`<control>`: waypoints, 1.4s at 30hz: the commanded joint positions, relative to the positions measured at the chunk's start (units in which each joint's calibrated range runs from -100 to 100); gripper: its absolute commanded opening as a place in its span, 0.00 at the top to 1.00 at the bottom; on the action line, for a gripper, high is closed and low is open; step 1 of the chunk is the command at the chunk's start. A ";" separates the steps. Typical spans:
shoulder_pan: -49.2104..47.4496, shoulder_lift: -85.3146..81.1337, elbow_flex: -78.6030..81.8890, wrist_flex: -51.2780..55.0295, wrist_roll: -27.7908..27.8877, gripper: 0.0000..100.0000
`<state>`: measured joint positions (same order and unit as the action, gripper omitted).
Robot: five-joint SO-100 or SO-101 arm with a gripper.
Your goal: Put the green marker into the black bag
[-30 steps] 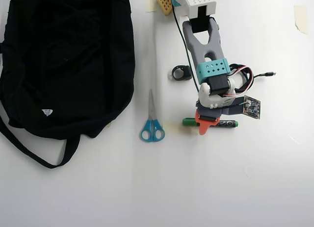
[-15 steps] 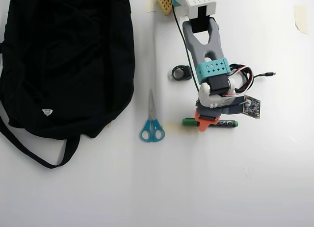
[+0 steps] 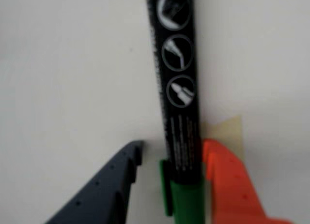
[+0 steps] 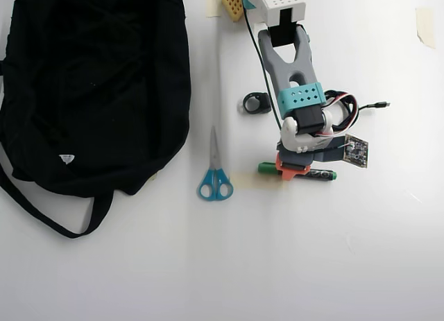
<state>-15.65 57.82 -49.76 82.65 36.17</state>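
The green marker [image 4: 320, 174] lies flat on the white table, green cap to the left in the overhead view. My gripper [image 4: 292, 172] is lowered over its middle and is partly closed. In the wrist view the marker [image 3: 180, 88] runs up between the fingers of my gripper [image 3: 173, 146]. The orange finger [image 3: 227, 180] rests against its right side, and the dark blue finger [image 3: 109, 190] stands a small gap off its left side. The black bag [image 4: 97, 85] lies far to the left, with its strap trailing toward the front.
Blue-handled scissors [image 4: 215, 175] lie between the bag and the marker. A small black ring-shaped object [image 4: 257, 102] sits beside the arm. A yellow piece [image 4: 232, 2] and tape patches [image 4: 424, 26] are at the back edge. A pale tape scrap [image 3: 231, 132] lies beside the marker.
The orange finger has drawn in toward the marker, so the jaws have narrowed around it. The arm, the marker and the bag are where they were.
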 commanded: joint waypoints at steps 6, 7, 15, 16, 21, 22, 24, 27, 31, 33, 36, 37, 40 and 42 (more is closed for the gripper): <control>-0.13 0.10 -0.55 0.64 -0.25 0.84; -0.13 0.10 -0.55 0.64 -0.25 0.84; -0.13 0.02 -0.55 0.64 -0.25 0.87; -0.13 0.02 -0.55 0.64 -0.25 0.88; -0.21 -0.07 -0.55 0.64 -0.25 0.93; -0.21 -0.07 -0.55 0.64 -0.25 0.93; -0.21 -0.15 -0.55 0.64 -0.25 0.93; -0.13 -0.23 -0.55 0.64 -0.25 0.94; -0.13 -0.65 -0.55 0.64 -0.25 0.98; -0.36 -0.65 -0.55 0.64 -0.25 0.98; -0.43 -0.31 -0.55 0.64 -0.30 0.98; -0.43 -0.31 -0.55 0.64 -0.30 0.98; -0.43 -0.56 -0.55 0.64 -0.30 0.98; -0.36 -0.65 -0.55 0.64 -0.30 0.98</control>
<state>-15.65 57.82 -49.76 82.65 36.02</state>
